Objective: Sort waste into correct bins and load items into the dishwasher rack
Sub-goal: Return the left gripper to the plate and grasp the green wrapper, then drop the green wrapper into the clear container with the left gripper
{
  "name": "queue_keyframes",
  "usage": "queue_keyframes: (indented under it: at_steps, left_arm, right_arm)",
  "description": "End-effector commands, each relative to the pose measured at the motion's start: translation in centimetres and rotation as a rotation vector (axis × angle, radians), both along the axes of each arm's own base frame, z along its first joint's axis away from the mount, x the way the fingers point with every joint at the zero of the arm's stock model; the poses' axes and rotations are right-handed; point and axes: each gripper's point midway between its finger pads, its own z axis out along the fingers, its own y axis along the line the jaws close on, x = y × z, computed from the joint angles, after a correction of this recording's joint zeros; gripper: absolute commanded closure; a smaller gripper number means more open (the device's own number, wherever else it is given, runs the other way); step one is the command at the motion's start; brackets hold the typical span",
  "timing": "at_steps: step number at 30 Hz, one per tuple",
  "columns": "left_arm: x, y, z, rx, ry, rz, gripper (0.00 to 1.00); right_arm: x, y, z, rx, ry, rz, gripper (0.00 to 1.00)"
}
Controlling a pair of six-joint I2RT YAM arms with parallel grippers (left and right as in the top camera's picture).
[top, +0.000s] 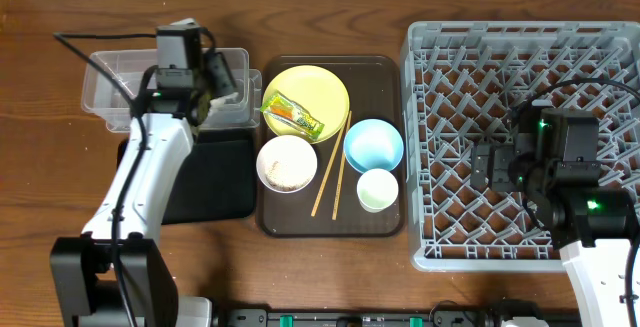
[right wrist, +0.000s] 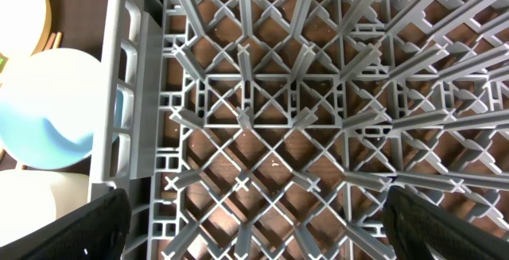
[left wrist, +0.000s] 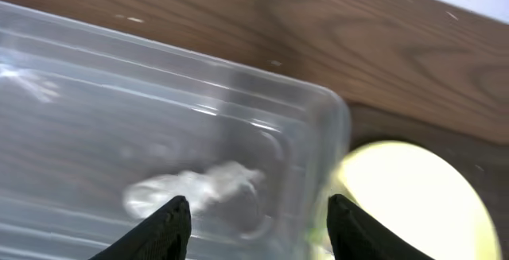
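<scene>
Little looks done: the wrapper (top: 292, 115) lies on the yellow plate (top: 325, 85), the rack (top: 520, 33) holds nothing, and both tools gape empty, the left tool (left wrist: 256, 216) over the clear tub (top: 105, 82), the right tool (right wrist: 258, 216) over the rack.

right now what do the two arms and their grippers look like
Both arms have white shells, black joints and small green lights. A thin black cable trails off the left arm, and another loops over the right arm. The left gripper and right gripper have plain black fingers.
</scene>
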Motion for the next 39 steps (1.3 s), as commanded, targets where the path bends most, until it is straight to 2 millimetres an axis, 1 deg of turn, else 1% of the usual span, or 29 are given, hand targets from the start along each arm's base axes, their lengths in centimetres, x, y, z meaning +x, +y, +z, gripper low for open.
queue_keyframes:
  at_steps: [1,3,6,8,12,15,20,24,29,32,34,36,39]
  left_arm:
    - [-0.8,-4.5,0.2,-0.043,0.019,-0.13,0.43]
    - [-1.6,-6.2,-0.9,-0.035,0.062,-0.159,0.43]
    - [-2.5,-7.6,-3.0,-0.044,0.135,-0.119,0.42]
    - [-3.0,-8.8,-4.8,-0.066,0.186,-0.106,0.43]
    - [-3.5,-10.3,-8.0,-0.089,0.27,-0.077,0.43]
    - [-3.5,-10.8,-10.1,-0.09,0.308,-0.066,0.42]
    - [-3.4,-10.8,-12.3,-0.082,0.343,-0.064,0.43]
    - [-3.2,-11.1,-13.3,-0.089,0.352,-0.069,0.43]
    - [-3.5,-11.0,-14.8,-0.081,0.384,-0.063,0.43]
    - [-3.2,-11.1,-15.0,-0.083,0.379,-0.064,0.43]
    - [-2.8,-11.2,-14.8,-0.088,0.361,-0.066,0.49]
    - [-2.4,-11.3,-14.6,-0.092,0.343,-0.067,0.62]
    - [-1.9,-11.5,-14.3,-0.1,0.319,-0.07,0.77]
  right_arm:
    - [0.3,0.2,0.9,0.011,-0.021,-0.001,0.01]
    - [0.3,0.2,0.9,0.011,-0.022,-0.001,0.01]
    - [0.3,0.2,0.9,0.011,-0.022,-0.001,0.01]
    - [0.3,0.2,0.9,0.011,-0.022,-0.001,0.01]
    - [0.3,0.2,0.9,0.011,-0.021,-0.002,0.01]
    - [0.3,0.2,0.9,0.011,-0.021,-0.001,0.01]
    - [0.3,0.2,0.9,0.011,-0.021,-0.002,0.01]
    - [0.3,0.2,0.9,0.011,-0.021,-0.001,0.01]
    - [0.3,0.2,0.9,0.011,-0.021,-0.001,0.01]
    - [0.3,0.2,0.9,0.011,-0.021,-0.001,0.01]
    - [0.3,0.2,0.9,0.011,-0.021,-0.001,0.01]
    - [0.3,0.2,0.9,0.011,-0.021,-0.001,0.01]
    - [0.3,0.2,0.9,0.011,-0.021,-0.001,0.01]
